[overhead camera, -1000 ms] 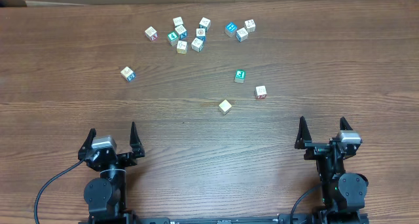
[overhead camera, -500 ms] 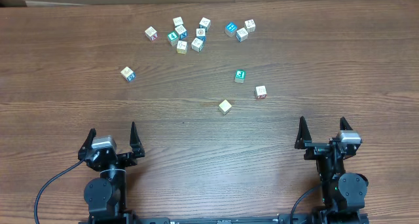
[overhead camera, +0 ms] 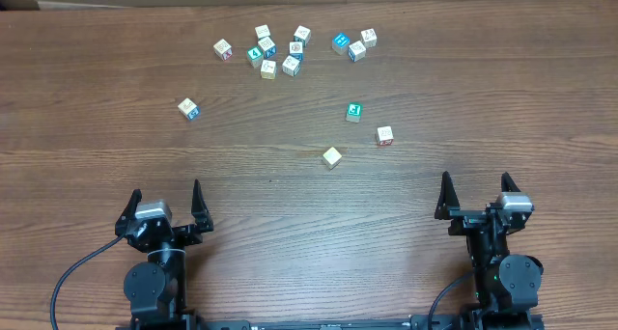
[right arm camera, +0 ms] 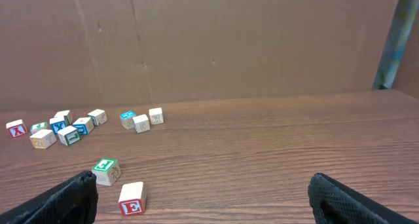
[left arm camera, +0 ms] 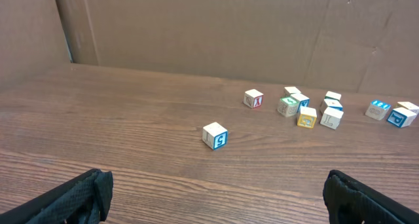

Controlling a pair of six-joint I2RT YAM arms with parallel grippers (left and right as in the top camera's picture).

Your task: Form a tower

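Nothing's budged since before. The wrist views show more of the cardboard wall [left arm camera: 196,34] behind the table [overhead camera: 97,147], while overhead catches the left gripper [overhead camera: 165,190] and right gripper [overhead camera: 475,178] at the near edge, jaws wide, holding nothing. No tower yet: the cubes [overhead camera: 268,68] lie loose near the far edge, well ahead of both, bare wood between.

A brown wooden table [overhead camera: 97,137] fills the frame. Across the upper middle lies a loose scatter of alphabet cubes [overhead camera: 268,47], none resting on another. A blue-marked cube [overhead camera: 188,108] sits alone left of centre. Right of centre, a green-faced cube [overhead camera: 354,112], a red-lettered cube [overhead camera: 384,135] and a plain pale cube [overhead camera: 332,157] lie near one another but apart. The left gripper [overhead camera: 166,193] at lower left and the right gripper [overhead camera: 476,183] at lower right stand spread wide, holding nothing.
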